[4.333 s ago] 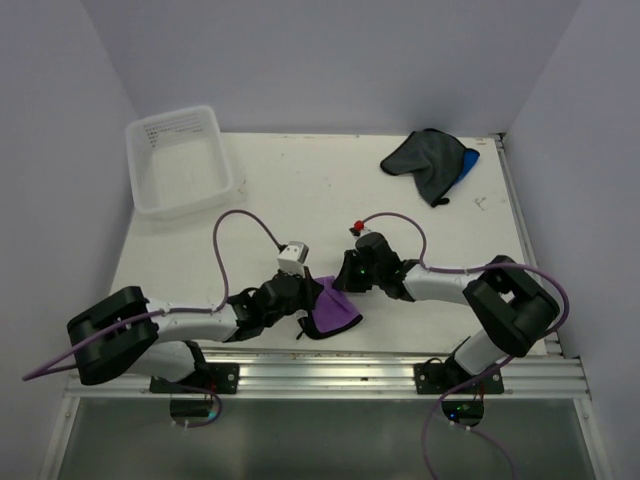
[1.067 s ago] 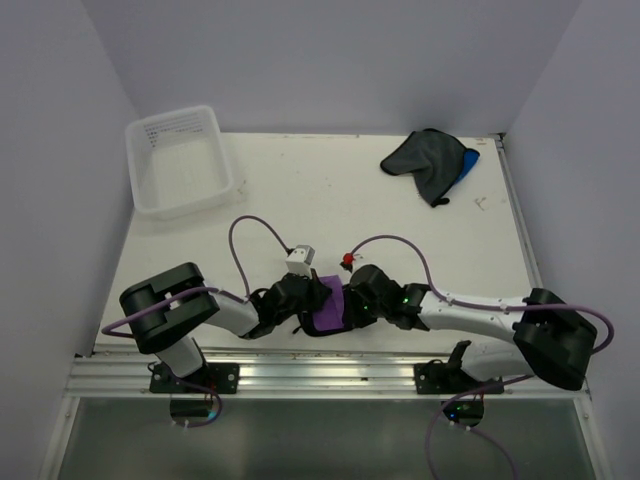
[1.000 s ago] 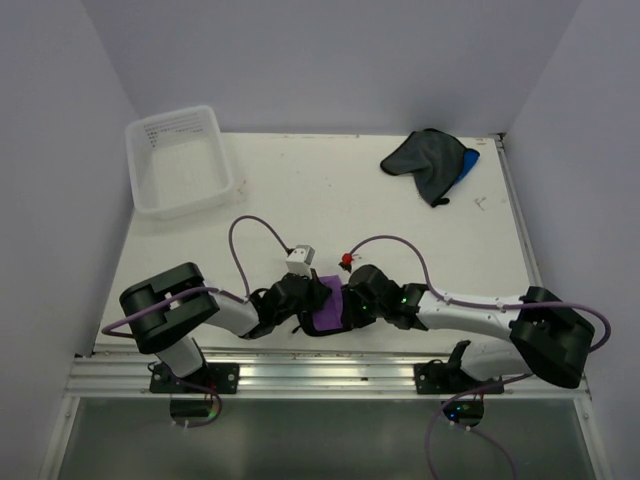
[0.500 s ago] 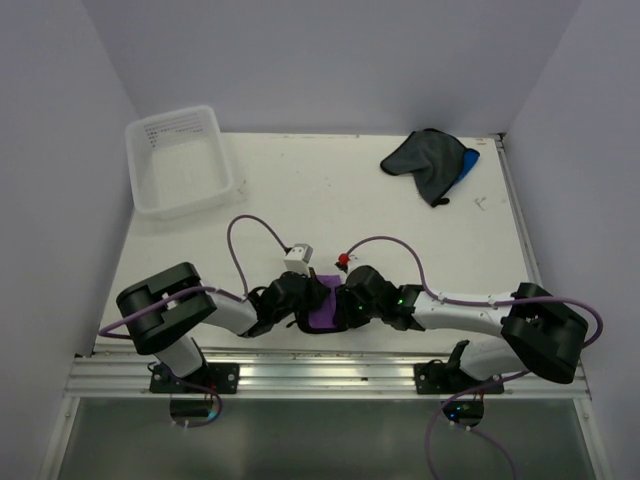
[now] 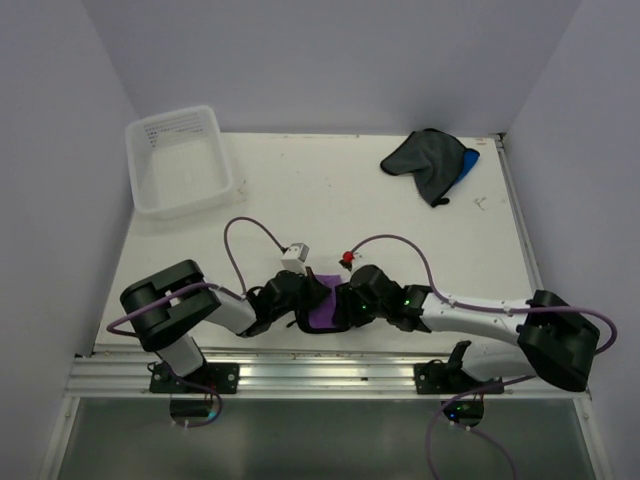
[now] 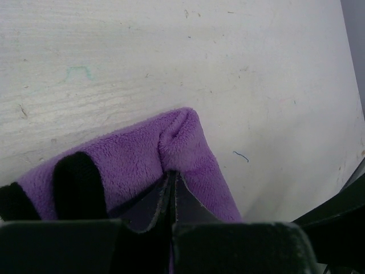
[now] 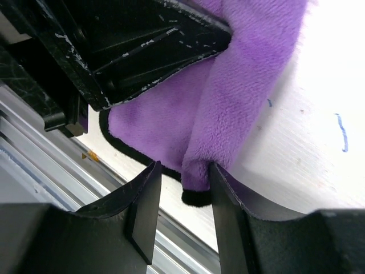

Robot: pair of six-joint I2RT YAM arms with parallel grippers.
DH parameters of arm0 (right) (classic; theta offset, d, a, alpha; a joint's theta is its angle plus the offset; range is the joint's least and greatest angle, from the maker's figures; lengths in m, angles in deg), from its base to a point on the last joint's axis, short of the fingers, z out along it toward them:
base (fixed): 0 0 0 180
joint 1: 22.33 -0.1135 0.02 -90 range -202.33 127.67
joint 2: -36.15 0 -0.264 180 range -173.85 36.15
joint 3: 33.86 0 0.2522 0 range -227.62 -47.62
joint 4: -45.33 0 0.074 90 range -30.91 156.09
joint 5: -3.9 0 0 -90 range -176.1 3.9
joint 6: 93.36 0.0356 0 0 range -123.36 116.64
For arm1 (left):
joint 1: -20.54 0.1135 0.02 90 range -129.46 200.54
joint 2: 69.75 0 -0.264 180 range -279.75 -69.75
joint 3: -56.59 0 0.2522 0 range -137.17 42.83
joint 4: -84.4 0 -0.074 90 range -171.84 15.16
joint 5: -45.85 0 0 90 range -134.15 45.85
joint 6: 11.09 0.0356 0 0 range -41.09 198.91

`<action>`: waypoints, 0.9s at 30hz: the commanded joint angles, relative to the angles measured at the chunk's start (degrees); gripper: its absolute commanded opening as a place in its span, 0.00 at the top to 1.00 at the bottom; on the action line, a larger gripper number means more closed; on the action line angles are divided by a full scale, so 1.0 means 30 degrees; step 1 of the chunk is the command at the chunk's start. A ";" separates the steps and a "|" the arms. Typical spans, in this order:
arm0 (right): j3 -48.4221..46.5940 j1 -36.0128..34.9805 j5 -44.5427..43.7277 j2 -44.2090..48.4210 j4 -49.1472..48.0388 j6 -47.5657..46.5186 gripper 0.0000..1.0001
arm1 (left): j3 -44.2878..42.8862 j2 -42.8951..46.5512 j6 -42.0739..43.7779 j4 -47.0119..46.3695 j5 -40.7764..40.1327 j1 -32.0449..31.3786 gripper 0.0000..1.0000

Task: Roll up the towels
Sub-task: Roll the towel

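A purple towel [image 5: 323,309] with a black edge lies partly folded near the table's front edge, between my two grippers. My left gripper [image 5: 300,304] is shut on a fold of the purple towel [image 6: 188,145], jaws pressed together [image 6: 173,184]. From the other side, my right gripper [image 5: 346,306] stands open [image 7: 183,169]. A hanging fold of the towel [image 7: 239,97] sits between its fingers and touches the right finger [image 7: 228,197]. The left one stands apart from it. A dark grey towel [image 5: 424,156] lies crumpled at the far right, over a blue towel [image 5: 469,162].
A clear plastic tub [image 5: 180,160] stands at the far left corner. The metal rail [image 5: 320,375] of the table's front edge runs just below both grippers. The left gripper's black body [image 7: 142,45] fills the top of the right wrist view.
My right gripper's jaws have spread apart, letting go of the purple fold. The left gripper stays shut on the towel. Both arms have shifted.
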 commanded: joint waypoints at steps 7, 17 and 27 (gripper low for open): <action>0.0530 0.0793 -0.1819 0.4160 0.0936 0.1191 0.56 | 0.0596 -0.0683 -0.0232 0.0662 0.0763 0.0281 1.00; 0.3286 0.4573 0.2220 0.2792 -0.3572 0.3270 0.63 | 0.0596 -0.0508 -0.0115 0.0837 0.0852 0.0457 1.00; 0.5279 0.5628 0.4977 -0.2308 -1.2006 0.6142 0.61 | 0.0742 0.0049 0.0090 0.1248 0.0705 0.0545 1.00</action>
